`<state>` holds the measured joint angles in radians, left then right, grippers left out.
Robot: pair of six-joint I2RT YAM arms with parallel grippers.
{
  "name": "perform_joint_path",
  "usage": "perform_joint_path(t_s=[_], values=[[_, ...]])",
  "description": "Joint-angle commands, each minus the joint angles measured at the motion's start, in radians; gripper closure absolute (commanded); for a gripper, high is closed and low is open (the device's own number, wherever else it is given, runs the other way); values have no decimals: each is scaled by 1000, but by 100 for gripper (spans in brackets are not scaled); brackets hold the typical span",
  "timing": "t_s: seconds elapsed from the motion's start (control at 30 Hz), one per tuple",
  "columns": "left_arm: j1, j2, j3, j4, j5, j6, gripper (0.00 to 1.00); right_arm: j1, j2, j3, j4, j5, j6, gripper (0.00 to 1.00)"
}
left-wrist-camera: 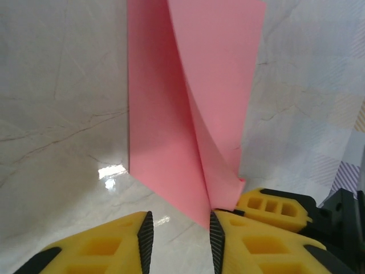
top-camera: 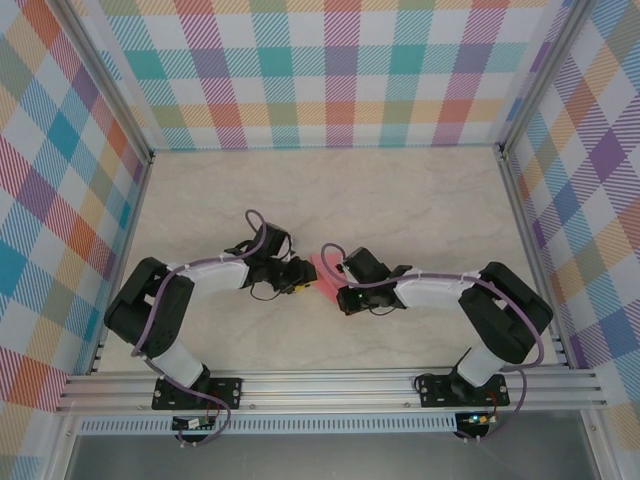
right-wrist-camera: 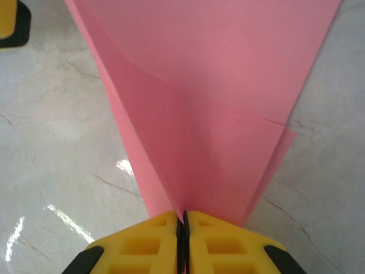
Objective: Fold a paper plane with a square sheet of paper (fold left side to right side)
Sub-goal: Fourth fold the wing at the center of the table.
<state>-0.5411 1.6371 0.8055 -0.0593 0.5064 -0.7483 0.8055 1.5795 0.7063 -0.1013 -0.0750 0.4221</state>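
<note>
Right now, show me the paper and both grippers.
pink paper (right-wrist-camera: 217, 74), right wrist view, its flat middle.
left gripper (left-wrist-camera: 180, 237), left wrist view, gap between fingertips.
right gripper (right-wrist-camera: 182, 225), right wrist view, closed fingertips' seam.

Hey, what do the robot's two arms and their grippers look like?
The left arm and right arm have black joints, white links and a purple cable each. The left gripper and right gripper have blocky yellow fingers with black edging.

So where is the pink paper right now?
From above, the pink paper sits in the middle of the table, pinched by the right end effector, with the open left end effector close on its other side.
</note>
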Motion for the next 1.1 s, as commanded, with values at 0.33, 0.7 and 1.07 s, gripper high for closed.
perform_joint_path(t_s=[0.33,0.7,1.07], values=[[-38,65,79,50,14,-18,67,-74,-36,-80,91,-151,56,89],[-53,112,109,56,22,-17,75,-137,-39,-130,160,-233,110,88],[-64,169,150,61,32,-19,79,-170,-33,-179,230,-278,165,88]])
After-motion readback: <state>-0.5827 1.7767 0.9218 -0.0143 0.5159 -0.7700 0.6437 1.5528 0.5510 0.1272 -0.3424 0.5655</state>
